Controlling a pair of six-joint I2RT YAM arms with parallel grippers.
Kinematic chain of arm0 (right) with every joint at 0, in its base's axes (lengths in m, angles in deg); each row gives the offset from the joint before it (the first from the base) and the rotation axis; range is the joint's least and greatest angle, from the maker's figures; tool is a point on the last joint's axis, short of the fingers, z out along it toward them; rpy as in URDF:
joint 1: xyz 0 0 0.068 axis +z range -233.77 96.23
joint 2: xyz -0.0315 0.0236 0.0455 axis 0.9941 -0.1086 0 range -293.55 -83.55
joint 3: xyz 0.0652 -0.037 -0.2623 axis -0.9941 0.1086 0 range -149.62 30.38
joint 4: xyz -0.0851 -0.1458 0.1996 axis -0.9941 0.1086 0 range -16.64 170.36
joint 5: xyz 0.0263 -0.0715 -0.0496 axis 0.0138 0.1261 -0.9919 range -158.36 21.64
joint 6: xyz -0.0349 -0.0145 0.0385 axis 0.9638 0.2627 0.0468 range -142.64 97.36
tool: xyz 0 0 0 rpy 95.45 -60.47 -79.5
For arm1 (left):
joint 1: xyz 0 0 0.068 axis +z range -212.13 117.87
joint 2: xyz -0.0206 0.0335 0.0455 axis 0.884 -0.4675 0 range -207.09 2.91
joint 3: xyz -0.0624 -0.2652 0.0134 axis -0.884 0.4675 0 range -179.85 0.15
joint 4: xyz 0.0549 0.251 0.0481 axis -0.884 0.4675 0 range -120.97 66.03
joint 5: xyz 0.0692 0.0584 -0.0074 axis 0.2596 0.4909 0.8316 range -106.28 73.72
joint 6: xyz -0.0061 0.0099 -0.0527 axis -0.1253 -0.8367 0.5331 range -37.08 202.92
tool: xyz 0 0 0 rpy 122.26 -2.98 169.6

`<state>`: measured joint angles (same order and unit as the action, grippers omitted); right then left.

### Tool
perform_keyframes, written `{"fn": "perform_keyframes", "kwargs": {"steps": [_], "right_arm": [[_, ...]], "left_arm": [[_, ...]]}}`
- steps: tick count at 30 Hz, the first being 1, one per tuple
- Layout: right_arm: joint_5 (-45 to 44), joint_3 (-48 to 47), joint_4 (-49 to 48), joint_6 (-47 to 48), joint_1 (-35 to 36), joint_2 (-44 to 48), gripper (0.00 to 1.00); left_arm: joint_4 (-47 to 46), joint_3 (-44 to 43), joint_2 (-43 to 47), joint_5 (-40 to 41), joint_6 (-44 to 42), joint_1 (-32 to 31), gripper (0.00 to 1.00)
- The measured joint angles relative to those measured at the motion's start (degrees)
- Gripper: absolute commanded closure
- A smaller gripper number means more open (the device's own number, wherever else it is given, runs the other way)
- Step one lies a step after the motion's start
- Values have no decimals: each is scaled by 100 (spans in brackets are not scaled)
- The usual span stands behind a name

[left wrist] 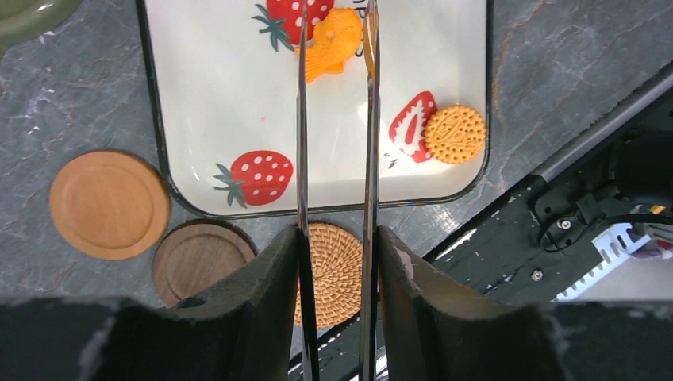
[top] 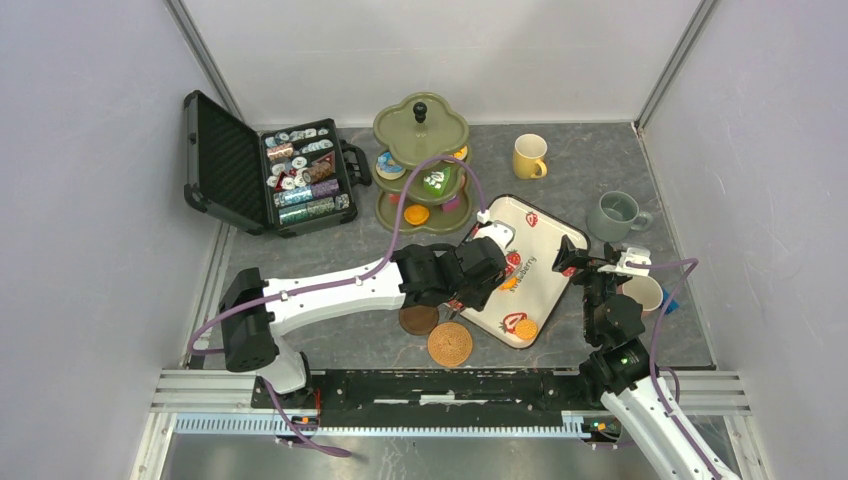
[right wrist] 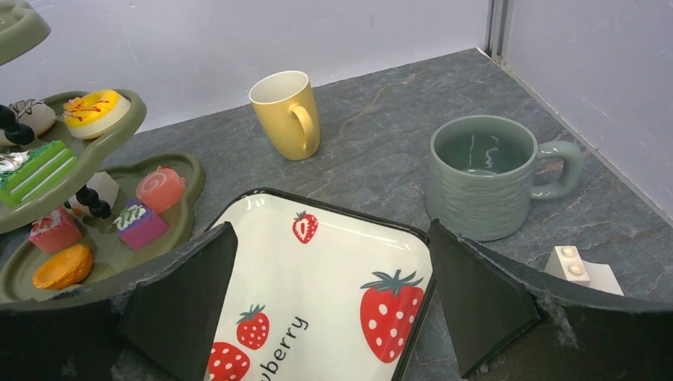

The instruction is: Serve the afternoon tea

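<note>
Top view: the olive three-tier stand [top: 420, 160] sits at the back of the bench [top: 300, 250], loaded with small cakes. The open poker chip case [top: 270, 170] lies to its left, well apart from the work. The strawberry tray [top: 540, 245] lies in front of the stand. The yellow mug [top: 528, 157] and grey-green mug [top: 615, 215] stand beyond it, and a pale mug [top: 648, 290] is partly hidden by the right arm. The left gripper [top: 487, 262] reaches over the tray, and the right gripper [top: 598, 260] stands at the tray's right edge. A dark coaster [top: 418, 320] and a woven coaster [top: 450, 343] lie off the tray's near corner, no mug on either. Left wrist view: this gripper is partly closed on a pair of thin metal tongs [left wrist: 371, 159], one blade against each finger, evidently so that small pieces can be lifted without crushing. An orange cake [left wrist: 333, 40] sits between the blades over the tray; whether it is pinched cannot be told. A round biscuit [left wrist: 454, 133] lies close to the tray's corner lip. A pale wooden coaster [left wrist: 109, 204] lies beside the other two, all bare and just outside the tray's rim. Right wrist view: this gripper is spread wide and empty above the tray's far corner. Open bench separates the two mugs ahead, judged enough for an approach to either. The stand's lowest tier comes near the tray edge, leaving little room there.
</note>
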<state>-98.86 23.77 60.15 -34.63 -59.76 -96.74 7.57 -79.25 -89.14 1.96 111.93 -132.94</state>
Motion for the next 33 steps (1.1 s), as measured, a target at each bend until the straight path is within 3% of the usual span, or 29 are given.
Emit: {"fn": "perform_keyframes", "kwargs": {"steps": [11,33], "right_arm": [[0,0,0,0,0,0,2],[0,0,0,0,0,0,2]], "left_arm": [[-273,4,-216,-479,-24,66,50],[-269,11,-702,-437,-262,98,50]]}}
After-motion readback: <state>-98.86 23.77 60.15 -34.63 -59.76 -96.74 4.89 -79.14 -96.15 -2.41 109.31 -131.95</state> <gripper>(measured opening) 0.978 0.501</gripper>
